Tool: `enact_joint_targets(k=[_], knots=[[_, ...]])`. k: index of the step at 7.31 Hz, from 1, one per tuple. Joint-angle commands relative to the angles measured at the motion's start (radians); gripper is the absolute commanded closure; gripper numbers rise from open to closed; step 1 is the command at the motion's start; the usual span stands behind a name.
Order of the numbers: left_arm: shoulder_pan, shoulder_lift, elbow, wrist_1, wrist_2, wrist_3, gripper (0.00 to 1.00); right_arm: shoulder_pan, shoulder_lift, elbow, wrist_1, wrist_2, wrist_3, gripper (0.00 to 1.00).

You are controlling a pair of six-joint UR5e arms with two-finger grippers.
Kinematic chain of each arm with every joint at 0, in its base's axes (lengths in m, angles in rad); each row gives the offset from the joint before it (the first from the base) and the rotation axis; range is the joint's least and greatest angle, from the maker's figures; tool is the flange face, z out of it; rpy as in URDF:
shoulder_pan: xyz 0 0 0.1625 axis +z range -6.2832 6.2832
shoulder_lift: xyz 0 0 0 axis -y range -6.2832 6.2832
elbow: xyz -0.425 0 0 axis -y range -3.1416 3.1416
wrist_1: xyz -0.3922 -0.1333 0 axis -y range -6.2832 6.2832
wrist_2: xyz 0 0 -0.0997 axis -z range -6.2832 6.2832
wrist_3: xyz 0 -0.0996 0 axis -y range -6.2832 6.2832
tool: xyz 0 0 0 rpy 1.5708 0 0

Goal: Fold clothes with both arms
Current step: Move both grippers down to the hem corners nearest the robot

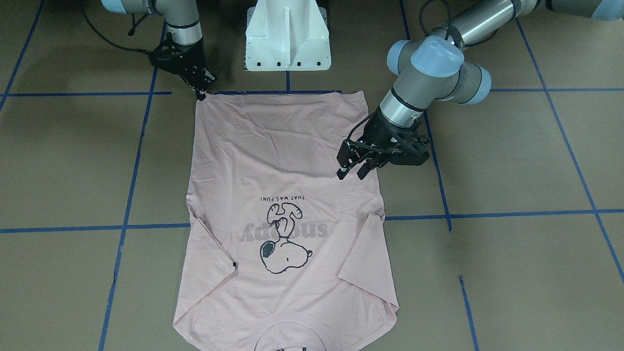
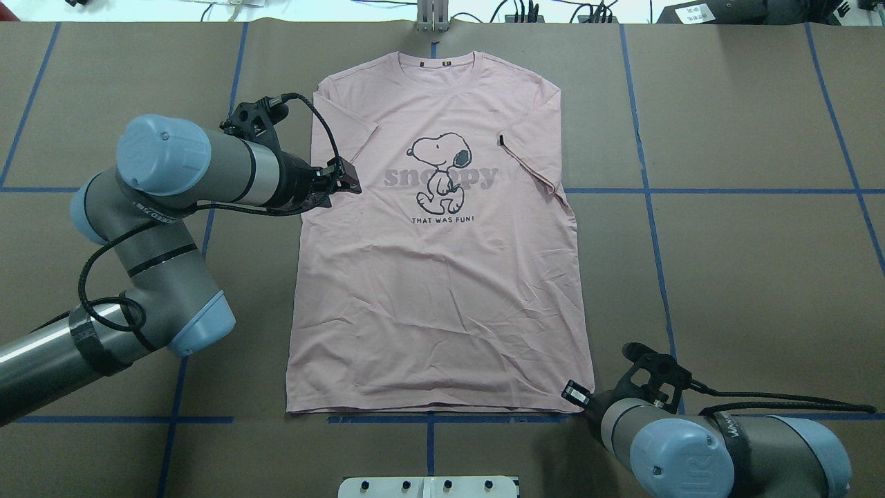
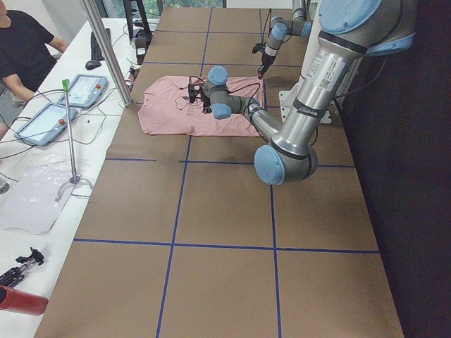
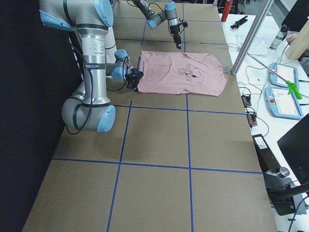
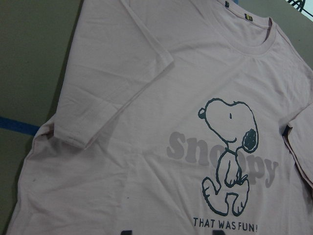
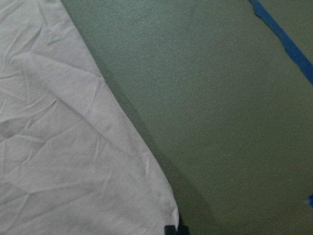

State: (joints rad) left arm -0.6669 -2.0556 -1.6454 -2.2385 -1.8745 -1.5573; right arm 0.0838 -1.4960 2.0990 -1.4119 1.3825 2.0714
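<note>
The pale pink T-shirt (image 2: 442, 277) lies flat and face up in the middle of the brown table (image 2: 747, 263). In the overhead view its ribbed collar (image 2: 435, 66) is at the top of the frame and its hem is near the bottom. The cartoon dog (image 2: 442, 173) and the grey lettering are in the upper half of the shirt, and both short sleeves lie turned inward on the chest. The left gripper (image 1: 352, 173) is at the middle left of the overhead view, over the side edge of the shirt just below the sleeve, and its two fingers stand apart with nothing between them. The right gripper (image 1: 201, 94) is at the lower right of the overhead view, with its tip at the hem corner (image 2: 584, 408). Its fingers are closed and they pinch the cloth. Blue tape lines (image 2: 650, 228) cross the table, and the white pedestal base (image 1: 287, 39) stands just beyond the hem.
</note>
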Motion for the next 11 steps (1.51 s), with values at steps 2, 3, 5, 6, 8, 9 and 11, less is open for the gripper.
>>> enact_joint_targets(k=[2, 3, 5, 6, 8, 9, 11], knots=[[0.199, 0.084, -0.296, 0.404, 0.191, -0.087, 0.31, 0.005, 0.000, 0.030, 0.001, 0.038, -0.005, 1.00], [0.275, 0.128, -0.310, 0.415, 0.230, -0.178, 0.31, 0.025, -0.001, 0.035, -0.001, 0.082, -0.008, 1.00], [0.358, 0.188, -0.327, 0.415, 0.229, -0.344, 0.33, 0.033, -0.001, 0.035, -0.001, 0.087, -0.013, 1.00], [0.375, 0.225, -0.332, 0.415, 0.230, -0.354, 0.32, 0.033, -0.001, 0.035, -0.001, 0.087, -0.013, 1.00], [0.392, 0.319, -0.399, 0.419, 0.227, -0.354, 0.33, 0.031, 0.003, 0.033, -0.001, 0.087, -0.013, 1.00], [0.415, 0.339, -0.407, 0.421, 0.227, -0.356, 0.35, 0.031, 0.005, 0.033, -0.001, 0.089, -0.013, 1.00], [0.450, 0.339, -0.399, 0.421, 0.229, -0.357, 0.39, 0.031, 0.010, 0.035, -0.001, 0.087, -0.013, 1.00]])
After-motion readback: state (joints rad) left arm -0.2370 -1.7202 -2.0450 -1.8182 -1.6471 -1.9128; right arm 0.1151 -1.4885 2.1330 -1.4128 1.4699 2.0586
